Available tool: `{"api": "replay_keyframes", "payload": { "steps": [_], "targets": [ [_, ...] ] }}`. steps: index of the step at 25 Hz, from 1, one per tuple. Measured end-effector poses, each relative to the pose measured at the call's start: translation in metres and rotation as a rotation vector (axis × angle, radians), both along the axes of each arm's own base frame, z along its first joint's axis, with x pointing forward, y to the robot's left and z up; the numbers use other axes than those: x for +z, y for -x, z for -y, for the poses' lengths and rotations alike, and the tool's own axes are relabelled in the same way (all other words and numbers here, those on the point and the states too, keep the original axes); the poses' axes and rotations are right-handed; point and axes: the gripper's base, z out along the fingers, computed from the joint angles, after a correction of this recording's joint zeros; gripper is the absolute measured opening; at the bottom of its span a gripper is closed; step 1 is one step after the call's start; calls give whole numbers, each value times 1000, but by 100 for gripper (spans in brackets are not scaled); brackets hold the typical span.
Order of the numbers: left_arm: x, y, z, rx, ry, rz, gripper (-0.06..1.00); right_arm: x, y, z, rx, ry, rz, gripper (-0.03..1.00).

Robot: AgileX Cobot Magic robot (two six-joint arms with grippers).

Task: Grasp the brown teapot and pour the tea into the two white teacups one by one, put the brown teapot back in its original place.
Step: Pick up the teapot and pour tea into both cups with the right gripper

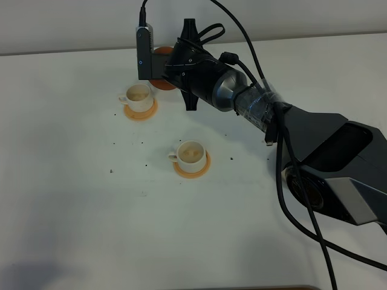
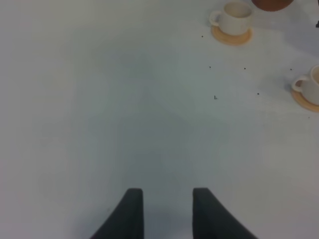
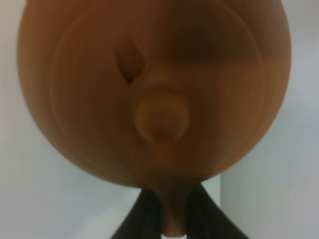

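Right wrist view: your right claw (image 3: 172, 211) is clamped on the brown teapot (image 3: 154, 94) by its handle (image 3: 172, 228), pot dead ahead; left claw (image 2: 168, 209) hangs parted, well away.

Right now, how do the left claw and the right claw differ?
The left claw is open and empty; the right claw is shut on the handle of the brown teapot. The left claw is over bare table; the right claw is by the far teacup. Both have dark fingers.
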Motion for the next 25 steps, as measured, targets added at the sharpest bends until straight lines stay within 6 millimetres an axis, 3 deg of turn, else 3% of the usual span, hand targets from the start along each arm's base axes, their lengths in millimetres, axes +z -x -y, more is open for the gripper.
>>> {"api": "replay_keyframes", "payload": {
  "steps": [25],
  "targets": [
    [0, 0, 0, 0, 0, 0, 25, 6, 4, -10, 105, 82, 106, 9]
  ]
}}
